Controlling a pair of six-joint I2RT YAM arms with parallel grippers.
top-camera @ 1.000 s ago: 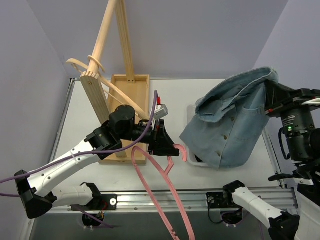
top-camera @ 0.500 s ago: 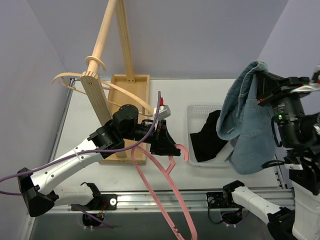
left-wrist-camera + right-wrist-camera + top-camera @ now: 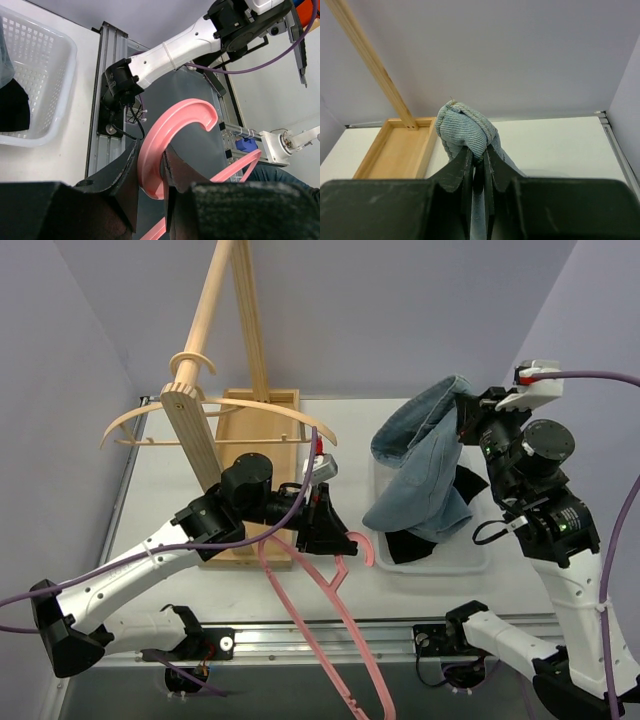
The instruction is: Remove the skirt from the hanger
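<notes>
We found a white table between lavender walls, with a wooden rack at rear left. The right gripper pinched the denim skirt, which hung over the white basket, clear of the pink hanger. The left gripper clamped the hanger's hook. The hanger's lower end was cut off; the skirt hid much of the basket.

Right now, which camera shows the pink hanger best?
The top external view: nearly the whole hanger shows, its hook gripped in the left pincer. The left wrist view shows mainly the hook; the right wrist view none.
</notes>
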